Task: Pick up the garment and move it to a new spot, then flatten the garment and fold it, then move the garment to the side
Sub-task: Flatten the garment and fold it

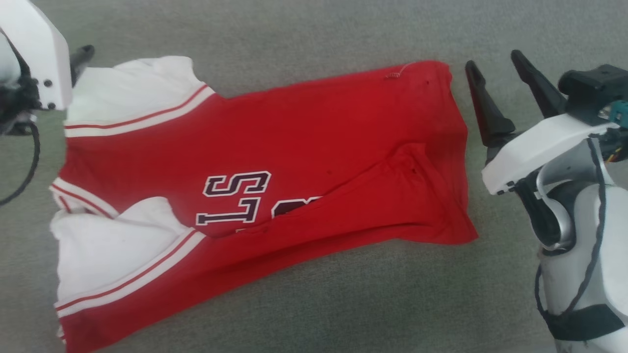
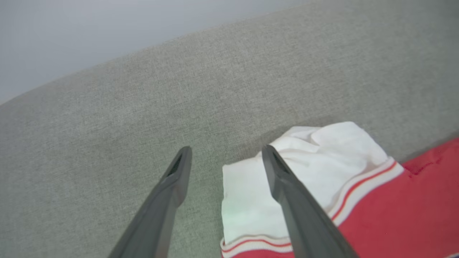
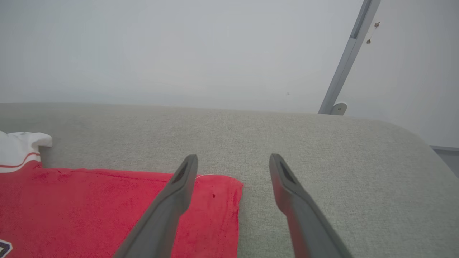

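The red garment (image 1: 304, 147) lies spread sideways on the grey fabric surface, with its white sleeves (image 1: 132, 90) at the left and its hem at the right. Dark maroon letters (image 1: 235, 196) show on the chest, partly covered by a fold of red cloth along the near side. My left gripper (image 2: 226, 154) is open above the far white sleeve (image 2: 322, 161), holding nothing. Just past the hem corner (image 3: 215, 200), at the right, my right gripper (image 1: 495, 61) hangs open and holds nothing; it is seen again as the right gripper (image 3: 233, 161).
The grey upholstered surface (image 1: 343, 304) runs all around the garment. Its far edge (image 3: 251, 111) meets a pale wall, where a slanted grey metal bar (image 3: 344, 61) stands at the right. The surface's corner rounds off at the far right.
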Available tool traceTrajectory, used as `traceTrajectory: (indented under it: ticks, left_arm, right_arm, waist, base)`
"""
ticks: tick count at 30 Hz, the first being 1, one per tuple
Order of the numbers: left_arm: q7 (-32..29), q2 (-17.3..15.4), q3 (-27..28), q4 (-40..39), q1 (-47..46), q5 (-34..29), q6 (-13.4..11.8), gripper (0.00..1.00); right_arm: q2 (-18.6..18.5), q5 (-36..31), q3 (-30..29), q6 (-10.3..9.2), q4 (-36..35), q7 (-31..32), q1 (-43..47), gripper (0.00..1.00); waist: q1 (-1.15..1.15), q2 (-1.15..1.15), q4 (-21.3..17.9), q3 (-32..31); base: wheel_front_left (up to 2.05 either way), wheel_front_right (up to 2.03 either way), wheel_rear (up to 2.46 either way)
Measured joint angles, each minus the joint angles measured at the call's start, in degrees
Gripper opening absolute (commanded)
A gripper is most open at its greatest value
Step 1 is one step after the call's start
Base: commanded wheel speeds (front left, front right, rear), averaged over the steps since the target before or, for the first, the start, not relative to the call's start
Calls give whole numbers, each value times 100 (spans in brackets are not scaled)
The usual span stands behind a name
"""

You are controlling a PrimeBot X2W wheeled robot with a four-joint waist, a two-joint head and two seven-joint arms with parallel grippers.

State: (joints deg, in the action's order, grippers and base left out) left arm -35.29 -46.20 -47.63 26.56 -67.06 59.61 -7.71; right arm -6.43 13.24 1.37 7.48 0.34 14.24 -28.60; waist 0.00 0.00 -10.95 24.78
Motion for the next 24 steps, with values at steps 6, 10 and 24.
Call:
traceTrajectory:
  ticks: [6,10,24]
  left_arm:
    - [-337,211,-35,667,-317,43,99,100]
    - [-673,338,-65,909,-377,143,49,100]
    - [-1570,293,-114,868,-472,387,-422,100]
  right_arm:
    - [67,44,64,0,148,-113,-96,100]
    - [75,43,24,0,190,-138,-97,100]
    - [81,87,10,1,255,104,-112,100]
  waist:
    - [0,0,-186,293]
    - [0,0,-230,386]
    - [0,0,-244,492]
  base:
    - [0,0,0]
    - [0,0,0]
    - [0,0,0]
